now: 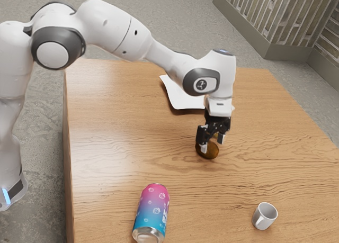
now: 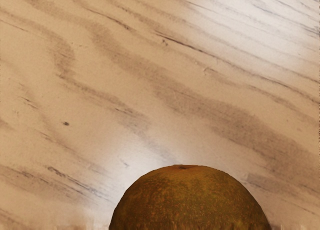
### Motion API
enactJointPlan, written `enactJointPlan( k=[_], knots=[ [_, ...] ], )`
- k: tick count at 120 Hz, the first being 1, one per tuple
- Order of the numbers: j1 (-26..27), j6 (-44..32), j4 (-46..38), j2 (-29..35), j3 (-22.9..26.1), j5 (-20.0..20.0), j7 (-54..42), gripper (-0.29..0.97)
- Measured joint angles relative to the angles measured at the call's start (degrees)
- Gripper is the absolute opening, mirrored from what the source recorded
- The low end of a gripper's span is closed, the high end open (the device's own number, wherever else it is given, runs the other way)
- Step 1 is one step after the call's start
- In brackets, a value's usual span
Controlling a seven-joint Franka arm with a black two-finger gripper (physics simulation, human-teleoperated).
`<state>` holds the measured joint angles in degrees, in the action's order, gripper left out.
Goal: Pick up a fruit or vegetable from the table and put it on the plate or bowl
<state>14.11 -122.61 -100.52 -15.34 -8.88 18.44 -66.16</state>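
Brown fruit (image 1: 207, 152): round, rough-skinned, sitting on the wooden table (image 1: 116, 147) a little toward the exterior view's right of centre. In the wrist view the fruit (image 2: 190, 200) lies right under the hand. That view adds its speckled olive-brown skin, a small dark stem spot on top and pale wood grain all round it.

Gripper (image 1: 211, 141): directly above the fruit, pointing down. Fingers spread, one on each side of the fruit's top, low enough to straddle it. Fruit rests on the table.

Exterior view adds the rest of the layout. White plate (image 1: 177, 98): farther back on the table, partly hidden behind the arm, near the fruit but apart from it. Pink-and-blue can (image 1: 152, 210): lying on its side near the front edge. White cup (image 1: 264, 215): standing upright, toward the front at the exterior view's right, well apart from the can.
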Motion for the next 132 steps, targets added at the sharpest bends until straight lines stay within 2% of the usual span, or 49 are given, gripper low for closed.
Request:
enactJointPlan(
  k=[25, 51, 64, 70, 81, 89, 96, 103, 113, 132],
  knots=[
    [0.05, -1.39, -0.37, -1.96, -0.17, 2.36, -1.09, 0.65],
    [-0.41, -3.15, -0.40, -1.88, -0.27, 6.62, -1.74, 0.28],
    [-0.10, -3.81, -0.41, -1.38, -0.60, 7.57, -1.73, 0.26],
    [2.33, -4.02, -0.42, 0.66, -2.99, 7.74, -1.71, 0.24],
    [9.60, -4.30, -0.90, 6.52, -11.83, 7.70, -1.56, 0.24],
    [11.00, -4.41, -1.26, 9.31, -17.73, 7.73, -1.45, 0.25],
    [10.03, -4.46, -1.33, 9.99, -21.88, 7.82, -1.38, 0.25],
    [7.08, -4.49, -1.31, 9.79, -23.59, 7.97, -1.33, 0.26],
    [3.52, -4.50, -1.17, 8.89, -24.24, 8.14, -1.28, 0.26],
    [0.07, -4.51, -0.67, 6.61, -24.38, 8.31, -1.23, 0.27]
  ],
)
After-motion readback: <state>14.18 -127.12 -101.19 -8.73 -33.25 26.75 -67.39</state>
